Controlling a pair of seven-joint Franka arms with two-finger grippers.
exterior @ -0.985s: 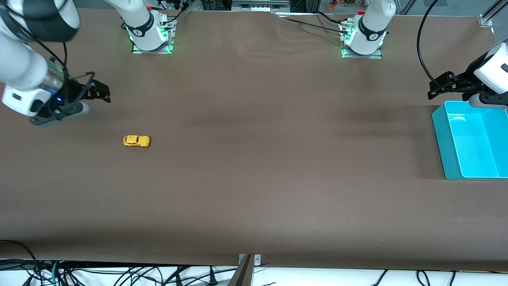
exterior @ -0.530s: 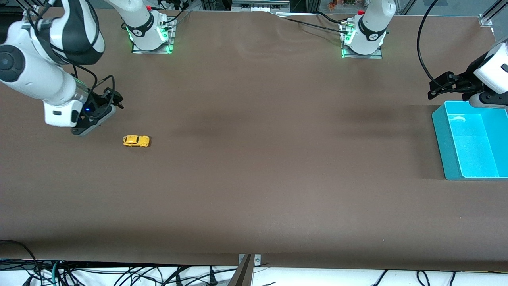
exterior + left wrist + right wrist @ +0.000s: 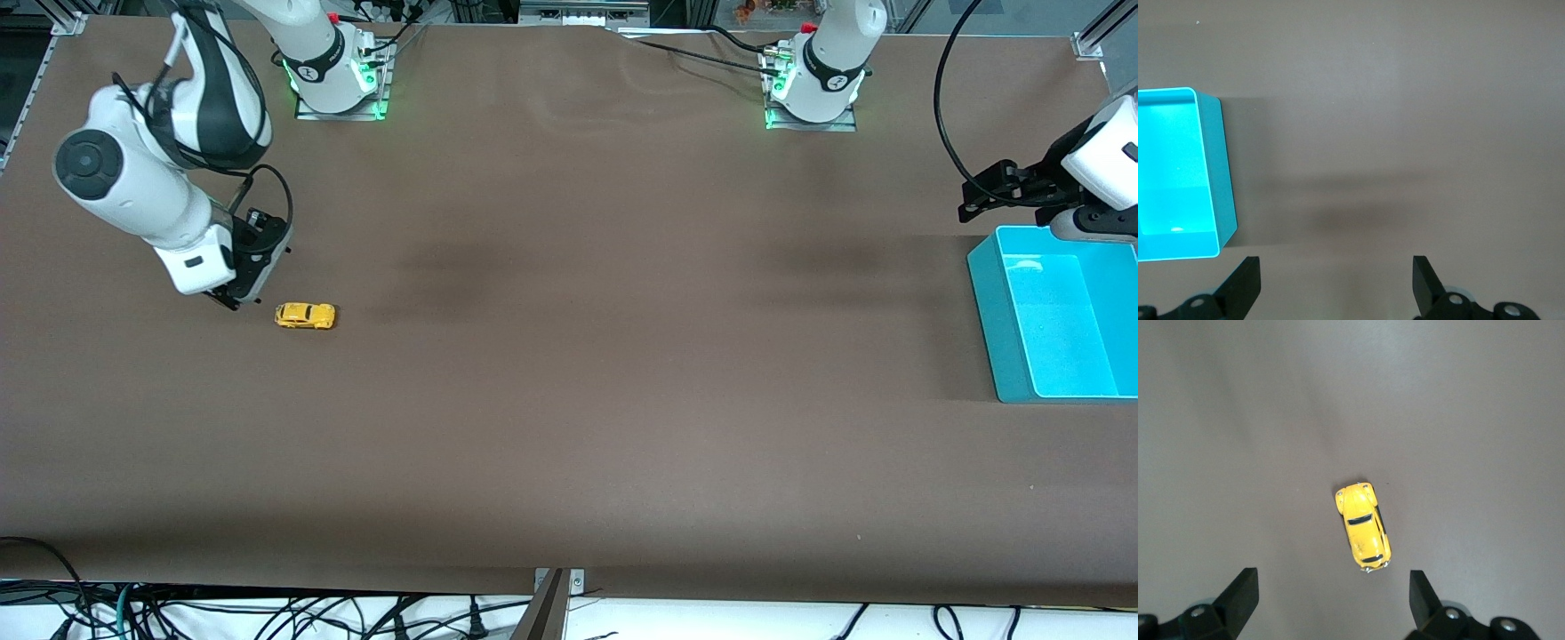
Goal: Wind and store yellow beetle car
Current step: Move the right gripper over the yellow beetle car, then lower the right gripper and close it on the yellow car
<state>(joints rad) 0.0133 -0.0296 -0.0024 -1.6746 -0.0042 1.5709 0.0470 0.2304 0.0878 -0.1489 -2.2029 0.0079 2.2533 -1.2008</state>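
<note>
The yellow beetle car (image 3: 305,316) stands on its wheels on the brown table, toward the right arm's end. My right gripper (image 3: 247,267) hangs just beside it, pointing down at the table. In the right wrist view the yellow beetle car (image 3: 1363,525) lies a little ahead of the right gripper (image 3: 1331,580), which is open with nothing between its fingers. My left gripper (image 3: 976,197) waits, open and empty, over the table by the corner of the blue bin (image 3: 991,311). The left wrist view shows the left gripper (image 3: 1336,263) over bare table beside the blue bin (image 3: 1223,180).
The blue bin is open-topped with nothing in it and sits at the left arm's end of the table. Both arm bases (image 3: 338,76) stand along the edge farthest from the front camera. Cables (image 3: 267,618) hang below the near edge.
The right arm has swung in toward the car and its gripper has turned downward beside it. The car, the bin and the left arm have not moved.
</note>
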